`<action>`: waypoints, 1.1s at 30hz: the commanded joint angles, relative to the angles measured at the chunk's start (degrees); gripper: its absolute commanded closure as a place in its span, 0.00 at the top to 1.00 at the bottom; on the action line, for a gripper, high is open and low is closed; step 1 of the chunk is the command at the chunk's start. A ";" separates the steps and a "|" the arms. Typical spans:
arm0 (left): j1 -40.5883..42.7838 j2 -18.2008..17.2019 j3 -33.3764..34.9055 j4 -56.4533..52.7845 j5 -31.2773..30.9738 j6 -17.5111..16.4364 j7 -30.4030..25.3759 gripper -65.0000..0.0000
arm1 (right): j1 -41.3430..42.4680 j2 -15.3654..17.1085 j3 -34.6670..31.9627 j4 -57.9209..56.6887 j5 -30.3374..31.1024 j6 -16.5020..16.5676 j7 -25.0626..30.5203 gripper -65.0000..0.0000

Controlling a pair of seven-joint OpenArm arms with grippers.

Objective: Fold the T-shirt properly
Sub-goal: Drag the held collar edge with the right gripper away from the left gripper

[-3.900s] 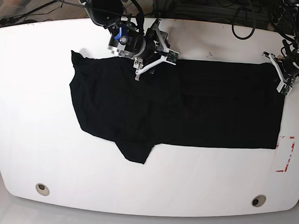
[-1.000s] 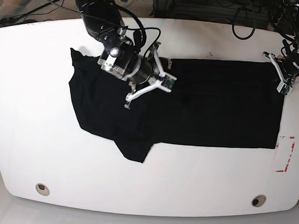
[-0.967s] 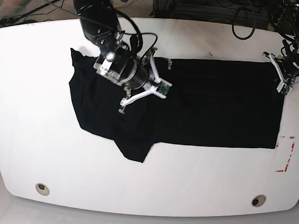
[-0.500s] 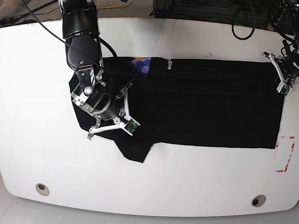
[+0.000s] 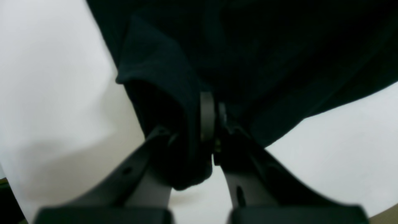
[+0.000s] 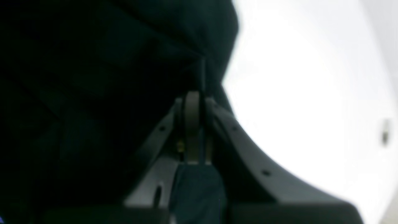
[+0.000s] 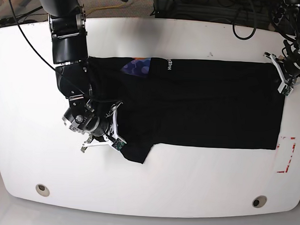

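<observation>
The black T-shirt (image 7: pixel 215 103) lies spread across the white table (image 7: pixel 186 189). A blue-purple print (image 7: pixel 137 66) and white lettering (image 7: pixel 169 64) show at its far edge. My right gripper (image 7: pixel 99 142) is low over the shirt's near-left part. In the right wrist view its jaws (image 6: pixel 192 104) are shut with the dark T-shirt (image 6: pixel 93 77) gathered around them. My left gripper (image 7: pixel 285 81) sits at the shirt's far-right corner. In the left wrist view that gripper (image 5: pixel 213 115) is shut on a fold of the T-shirt (image 5: pixel 161 77).
Red tape marks (image 7: pixel 286 154) lie just right of the shirt's near-right corner. Two round holes (image 7: pixel 42 189) (image 7: pixel 259 201) sit near the table's front edge. Cables (image 7: pixel 243 19) run along the back.
My right gripper has swung from the shirt's upper middle down to its lower left, dragging cloth with it and uncovering the print at the top edge. The left arm has not moved.
</observation>
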State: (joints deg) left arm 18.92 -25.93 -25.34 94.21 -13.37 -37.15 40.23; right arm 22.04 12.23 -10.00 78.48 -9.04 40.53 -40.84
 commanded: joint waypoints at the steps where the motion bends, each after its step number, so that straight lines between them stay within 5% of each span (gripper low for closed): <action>1: -0.32 -1.19 -0.46 0.86 -0.48 0.09 -0.89 0.00 | 2.88 0.56 0.55 -1.51 -0.06 -0.53 2.47 0.01; 5: -0.41 -1.19 -0.46 1.04 -0.48 0.09 -0.89 0.00 | 2.88 1.97 2.66 0.16 0.38 -0.53 -0.35 0.13; 10: -0.94 -1.36 -0.46 1.04 -0.48 0.09 -0.97 0.00 | -2.13 1.71 12.51 9.65 1.61 -0.53 -6.50 0.58; 14: -1.73 -1.19 -0.46 1.04 -0.48 0.09 -0.97 0.00 | -6.61 1.97 17.60 15.28 8.91 -0.53 -11.16 0.82; 26: -2.70 -1.10 -0.37 0.95 -0.48 0.09 -0.89 0.00 | -21.12 3.38 35.27 27.24 38.97 -0.53 -29.01 0.85; 33: -2.87 -1.10 -0.37 0.86 -0.48 0.09 -0.89 0.00 | -27.10 3.11 39.58 29.00 44.60 -0.53 -32.70 0.83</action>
State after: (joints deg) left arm 16.49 -25.93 -25.30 94.21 -13.32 -37.15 40.51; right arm -4.82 14.74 29.23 106.63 34.70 40.03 -73.89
